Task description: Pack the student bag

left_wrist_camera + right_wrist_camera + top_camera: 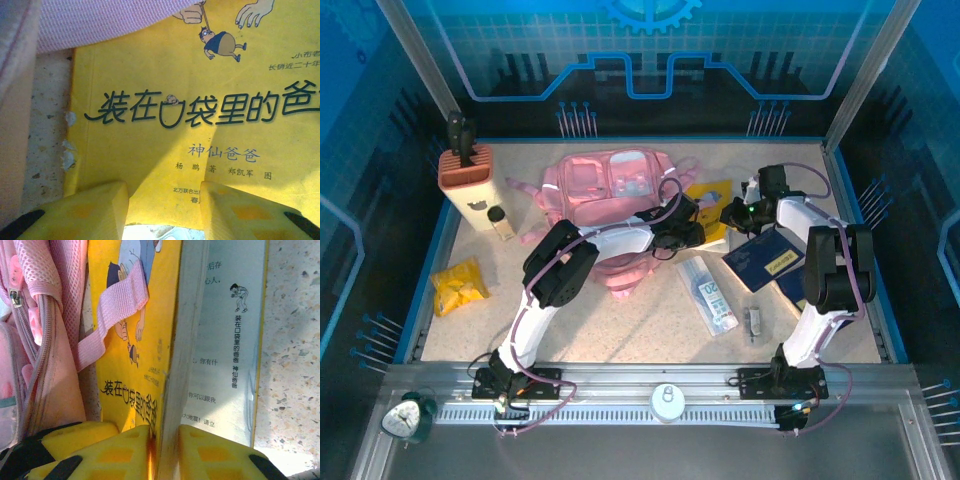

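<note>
Student bag (pixel 610 185) looks soft, floppy — grip zipper rim (pixel 44 340). Right end effector (pixel 165 440) pinches yellow book (pixel 160 300); left end effector (pixel 165 200) spread.

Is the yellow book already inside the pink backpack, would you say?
No, the yellow book sits outside on the table, beside the pink backpack.

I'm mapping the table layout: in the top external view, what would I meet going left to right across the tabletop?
Yellow packet → small bottle → student bag → clear pouch → blue booklet.
</note>
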Robot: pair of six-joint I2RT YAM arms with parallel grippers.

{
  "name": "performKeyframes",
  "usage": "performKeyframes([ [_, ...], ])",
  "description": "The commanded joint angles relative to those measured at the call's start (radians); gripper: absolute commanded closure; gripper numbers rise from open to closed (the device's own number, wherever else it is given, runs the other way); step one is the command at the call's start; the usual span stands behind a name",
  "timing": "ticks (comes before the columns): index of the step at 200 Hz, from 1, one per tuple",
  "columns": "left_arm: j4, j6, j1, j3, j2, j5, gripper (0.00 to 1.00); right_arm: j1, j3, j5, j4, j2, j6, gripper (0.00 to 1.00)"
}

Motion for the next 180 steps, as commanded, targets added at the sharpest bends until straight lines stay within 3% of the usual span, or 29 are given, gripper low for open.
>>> performKeyframes([
  [1, -0.045, 0.005, 0.009, -0.014, 0.056, 0.017, 0.57, -0.010, -0.015, -0.059, 0.005, -0.035, -0.002, 0.81],
  [86, -0.054, 0.020, 0.048, 0.004, -0.026, 0.056, 0.52, -0.025, -0.007, -0.093, 0.061, -0.099, 0.043, 0.99],
  [127, 0.040, -0.013, 0.099, -0.166, -0.254, 0.124, 0.44, -0.059, 0.004, -0.163, 0.125, -0.201, 0.102, 1.00],
  [180, 0.170, -0.072, 0.169, -0.450, -0.574, 0.217, 0.35, -0.037, 0.028, -0.232, 0.084, -0.344, 0.113, 1.00],
])
